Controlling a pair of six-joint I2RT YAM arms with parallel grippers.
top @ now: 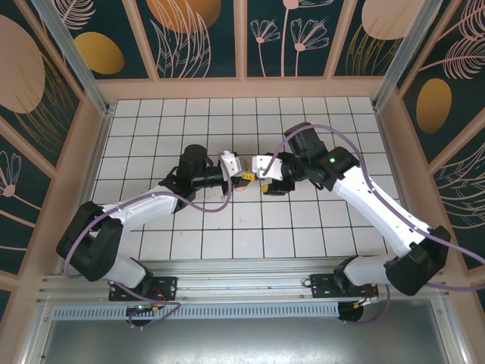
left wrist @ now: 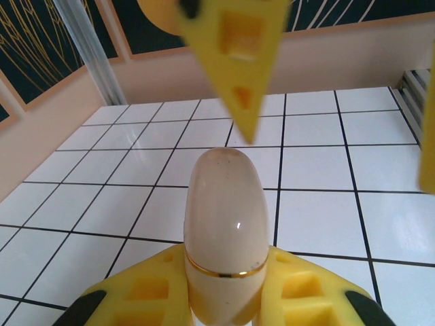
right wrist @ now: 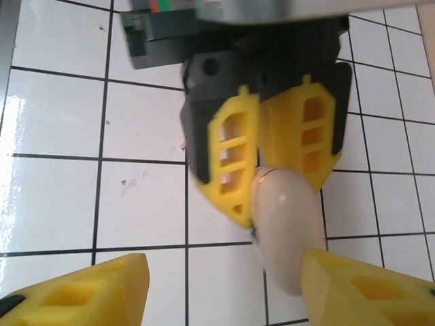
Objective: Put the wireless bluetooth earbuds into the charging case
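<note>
walls: wood-framed enclosure (top: pixel 72 171), dark panels with a leaf print (top: pixel 193 34) on the far and side walls
table: white tiles with a black grid (top: pixel 151 129)
left arm: (top: pixel 144 206) reaches in from the near-left base, wrist near table middle
right arm: (top: pixel 371 199) reaches in from the near-right base and meets the left arm nose to nose
left gripper: (left wrist: pixel 228 278) yellow fingers (right wrist: pixel 234 159) pinching the charging case at its base end, one on each side
right gripper: (right wrist: pixel 224 292) yellow fingers (right wrist: pixel 81 295) spread wide either side of the case's free end. One finger is well apart from it and the other just beside it. Can't tell if that one touches.
charging case: (left wrist: pixel 224 210) pale pink-cream, smooth, rounded. Held in the left gripper over the tiles near table centre, long axis pointing at the right gripper. Looks closed.
gold band: (left wrist: pixel 224 274) thin ring around the case, just above the left fingers' grip
</note>
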